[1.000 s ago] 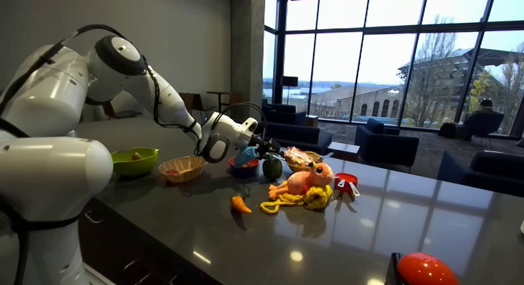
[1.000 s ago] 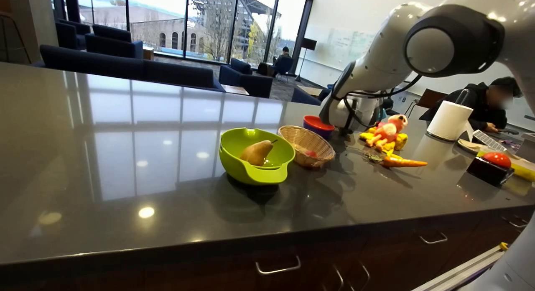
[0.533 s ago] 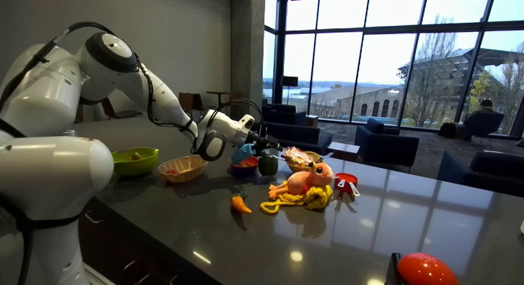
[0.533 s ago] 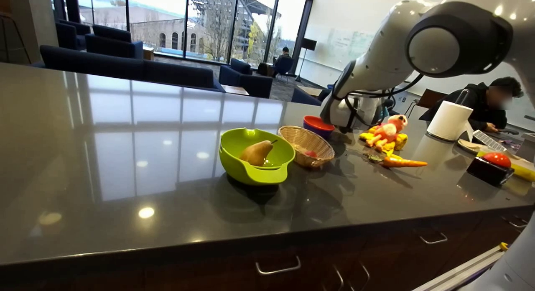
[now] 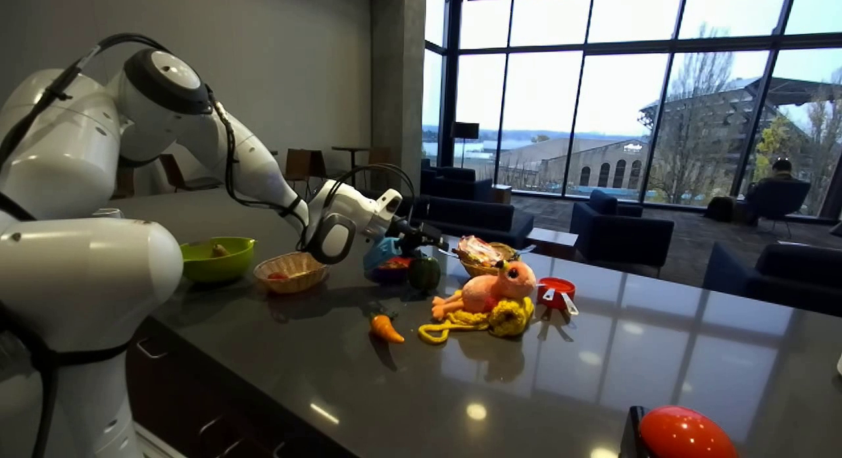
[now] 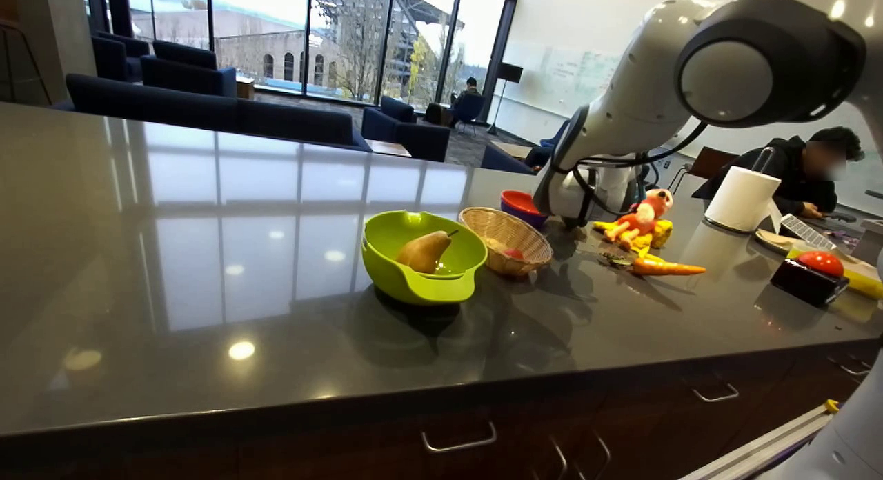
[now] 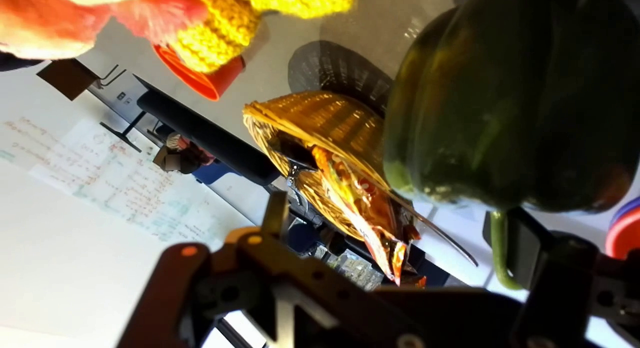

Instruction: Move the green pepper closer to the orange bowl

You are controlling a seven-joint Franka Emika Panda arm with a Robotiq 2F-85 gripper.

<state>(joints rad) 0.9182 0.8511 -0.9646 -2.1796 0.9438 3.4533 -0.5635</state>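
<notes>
One green pepper [image 7: 510, 103]: probably light, firm, slick.
Stem [image 7: 499, 248]: I'd pinch here; sides may slip.
My pincer [image 7: 387, 220]: spread, gap showing.

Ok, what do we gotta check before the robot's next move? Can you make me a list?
1. Gripper open? Ok: its fingers stand wide apart.
2. Green pepper near the red-orange bowl? Ok: it looks close by, and that's probably the orange bowl meant.
3. Stem off the fingers? Cannot tell: it overlaps one in the wrist view.
4. Pepper resting on the counter? Cannot tell: it's too dark underneath.
5. Toy bird out of the way? Ok: it's apart from the gripper.
</notes>
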